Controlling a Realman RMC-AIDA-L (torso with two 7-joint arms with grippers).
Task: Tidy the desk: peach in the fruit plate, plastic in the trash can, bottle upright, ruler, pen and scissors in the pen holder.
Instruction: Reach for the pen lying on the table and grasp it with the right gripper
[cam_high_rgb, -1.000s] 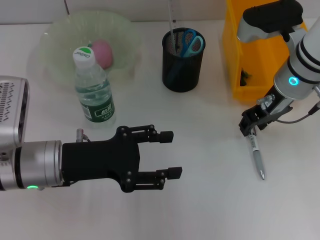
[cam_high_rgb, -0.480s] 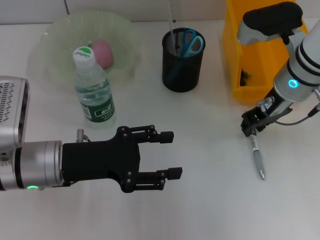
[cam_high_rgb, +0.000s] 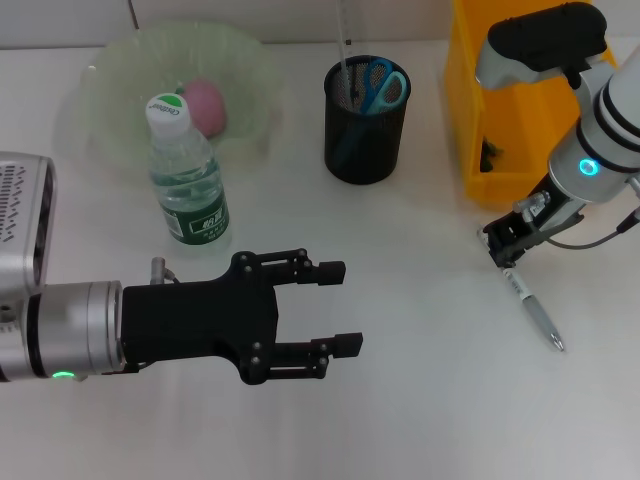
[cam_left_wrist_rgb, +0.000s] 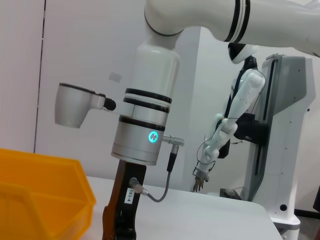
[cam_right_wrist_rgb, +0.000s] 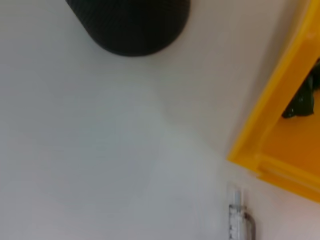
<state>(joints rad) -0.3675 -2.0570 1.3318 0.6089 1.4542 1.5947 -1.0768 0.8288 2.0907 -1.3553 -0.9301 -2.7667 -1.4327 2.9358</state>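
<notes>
Head view shows the pen (cam_high_rgb: 534, 309) lying flat on the white desk (cam_high_rgb: 420, 400) on the robot's right, a slim silver barrel with a pale cap end. It lies aslant, cap end up toward the right gripper (cam_high_rgb: 503, 243) and tip pointing away toward the near right edge. The right gripper is down at the cap end, touching or nearly touching it; whether its fingers clasp the pen or stand apart cannot be told. Right wrist view shows only the end of the pen (cam_right_wrist_rgb: 239, 220) on the desk, just beside the corner of the yellow bin (cam_right_wrist_rgb: 285, 125), with the holder (cam_right_wrist_rgb: 131, 25) farther off.

The bin (cam_high_rgb: 500, 110) stands just behind the right gripper, with something dark inside. The black mesh holder (cam_high_rgb: 366, 120) stands left of the bin, well apart from the pen, with blue-handled scissors (cam_high_rgb: 381, 84) and a clear ruler (cam_high_rgb: 343, 40) upright in it. Farther left, the pink peach (cam_high_rgb: 205, 105) rests in the pale green plate (cam_high_rgb: 120, 90), and the bottle (cam_high_rgb: 186, 180) stands upright at the plate's near edge, white cap on top.

The left gripper (cam_high_rgb: 338, 308) hangs above the desk in the near middle, fingers spread wide and holding nothing, just in front of the bottle
</notes>
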